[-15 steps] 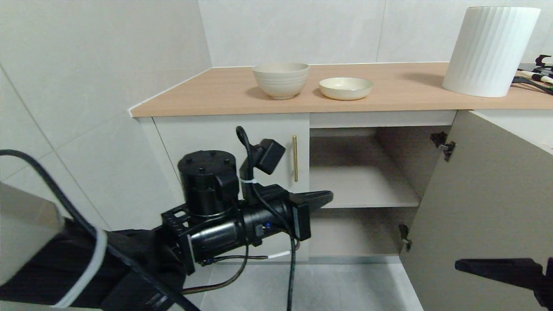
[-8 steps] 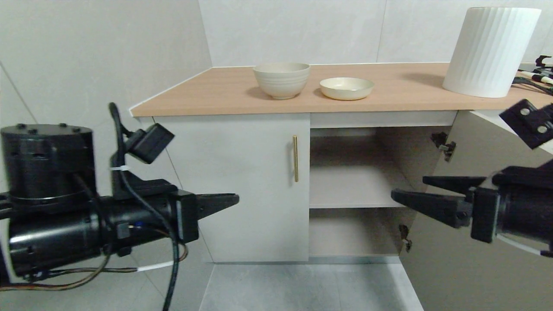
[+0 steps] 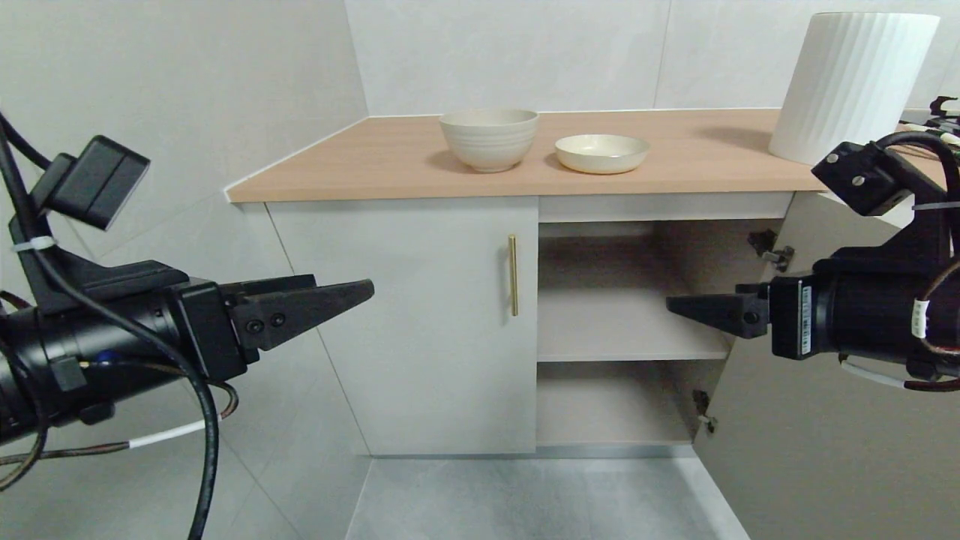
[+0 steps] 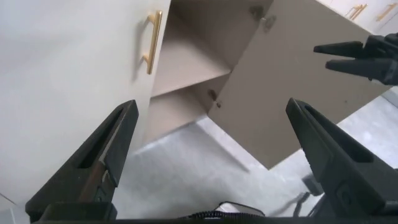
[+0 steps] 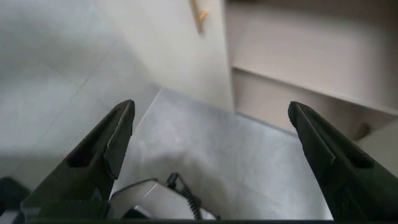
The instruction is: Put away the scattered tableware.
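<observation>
A deep beige bowl and a shallow cream dish stand side by side on the wooden countertop. Below them the cabinet's right door is swung open, showing bare shelves. My left gripper hangs open in front of the wall, left of the closed door and below counter height; nothing sits between its fingers. On the right, my right gripper is open too and empty. It points toward the open compartment at shelf height.
The closed left door carries a gold handle. A tall white ribbed container stands at the counter's right end, with small items behind it. The open door juts out toward me. Grey floor lies below.
My left arm swung left and up, away from the cabinet front. My right arm rose from the lower right corner to shelf height beside the open compartment. The tableware has not moved.
</observation>
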### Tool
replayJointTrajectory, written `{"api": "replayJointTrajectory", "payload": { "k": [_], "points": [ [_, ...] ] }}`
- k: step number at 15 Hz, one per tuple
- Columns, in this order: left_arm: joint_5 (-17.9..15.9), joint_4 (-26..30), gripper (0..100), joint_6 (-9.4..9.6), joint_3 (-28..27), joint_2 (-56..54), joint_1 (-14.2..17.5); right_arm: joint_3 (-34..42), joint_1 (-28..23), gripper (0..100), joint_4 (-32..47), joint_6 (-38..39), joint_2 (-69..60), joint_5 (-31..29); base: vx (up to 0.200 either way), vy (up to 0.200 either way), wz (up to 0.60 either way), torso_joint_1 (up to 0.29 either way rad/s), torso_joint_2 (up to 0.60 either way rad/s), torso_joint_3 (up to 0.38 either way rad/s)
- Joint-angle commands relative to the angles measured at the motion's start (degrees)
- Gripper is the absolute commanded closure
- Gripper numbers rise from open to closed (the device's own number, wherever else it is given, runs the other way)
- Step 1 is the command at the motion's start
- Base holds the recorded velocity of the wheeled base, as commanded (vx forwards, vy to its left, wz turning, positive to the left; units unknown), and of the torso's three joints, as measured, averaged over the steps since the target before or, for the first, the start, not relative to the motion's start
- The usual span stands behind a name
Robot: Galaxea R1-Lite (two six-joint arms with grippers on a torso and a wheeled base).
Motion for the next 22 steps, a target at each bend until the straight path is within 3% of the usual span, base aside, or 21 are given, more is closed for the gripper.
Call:
{"api": "replayJointTrajectory", "payload": {
  "k": [1, 5, 7, 9, 19, 22],
  "points": [
    [0.0, -0.3, 0, 0.58, 0.0, -0.6, 0.0, 0.5, 0.1, 0, 0.1, 0.0, -2.2, -0.5, 0.0, 0.0, 0.0, 0.0, 0.0, 0.0],
    [0.0, -0.3, 0, 1.02, 0.2, -0.4, 0.0, -0.2, 0.1, 0, 2.6, -0.2, -4.8, -0.6, 0.0, 0.0, 0.0, 0.0, 0.0, 0.0],
    [0.0, -0.1, 0, 2.78, 0.4, -0.6, 0.0, -0.3, 0.1, 0, 3.0, -0.3, -5.6, -0.6, 0.0, 0.0, 0.0, 0.0, 0.0, 0.0],
    [0.0, 0.1, 0, 3.22, 0.6, -0.5, 0.0, -0.2, 0.1, 0, 3.1, -0.3, -5.8, -0.6, 0.2, 0.0, 0.0, 0.0, 0.0, 0.007],
    [0.2, -0.3, 0, 3.13, 0.1, -0.6, 0.0, -0.6, 0.2, 0, 6.0, -0.2, -7.3, 0.2, 0.2, 0.0, 0.0, 0.001, 0.0, 0.001],
    [0.2, -0.4, 0, 2.95, 0.1, -0.9, 0.0, 0.0, 0.1, 0, 5.8, -0.3, -8.6, 2.0, 0.0, 0.0, 0.0, 0.0, 0.0, 0.0]
  ]
}}
